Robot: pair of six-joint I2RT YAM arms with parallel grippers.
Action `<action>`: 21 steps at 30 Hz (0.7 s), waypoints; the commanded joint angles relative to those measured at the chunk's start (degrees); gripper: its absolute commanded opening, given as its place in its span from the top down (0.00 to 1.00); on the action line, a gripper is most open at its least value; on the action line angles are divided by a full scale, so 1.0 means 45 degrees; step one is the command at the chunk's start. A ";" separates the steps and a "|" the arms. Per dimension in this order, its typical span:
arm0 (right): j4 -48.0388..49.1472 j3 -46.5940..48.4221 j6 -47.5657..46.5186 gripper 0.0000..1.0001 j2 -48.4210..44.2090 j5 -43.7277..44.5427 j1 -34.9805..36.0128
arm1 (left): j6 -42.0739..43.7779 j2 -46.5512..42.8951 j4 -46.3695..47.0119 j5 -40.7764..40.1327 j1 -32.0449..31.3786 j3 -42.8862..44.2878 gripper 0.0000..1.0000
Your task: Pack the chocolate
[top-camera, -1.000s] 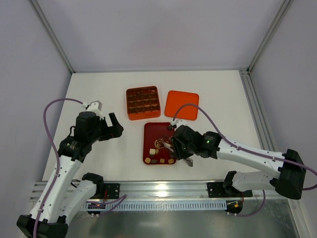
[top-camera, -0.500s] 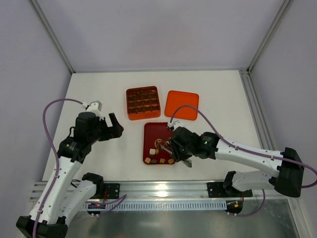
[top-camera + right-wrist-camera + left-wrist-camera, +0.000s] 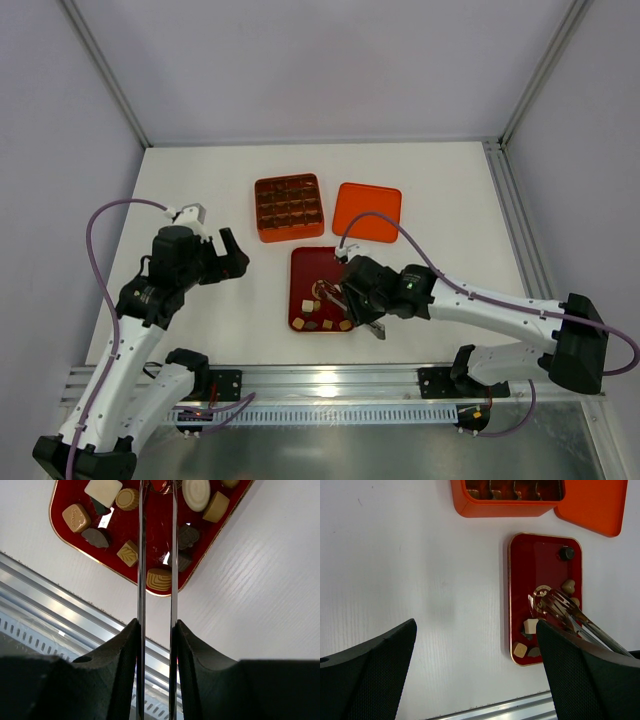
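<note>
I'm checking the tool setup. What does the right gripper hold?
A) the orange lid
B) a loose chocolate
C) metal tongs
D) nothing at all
C: in the right wrist view the right gripper clamps metal tongs, whose two thin blades reach out over the dark red tray.

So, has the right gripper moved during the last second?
Yes. The right gripper, holding the tongs, has shifted slightly left over the red tray, judged against the orange lid behind it.
</note>
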 commanded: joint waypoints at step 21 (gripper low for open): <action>-0.0349 0.2158 -0.0634 0.67 0.0320 0.0983 -0.0115 | -0.0083 -0.0201 0.0290 -0.0220 -0.0055 -0.0010 0.00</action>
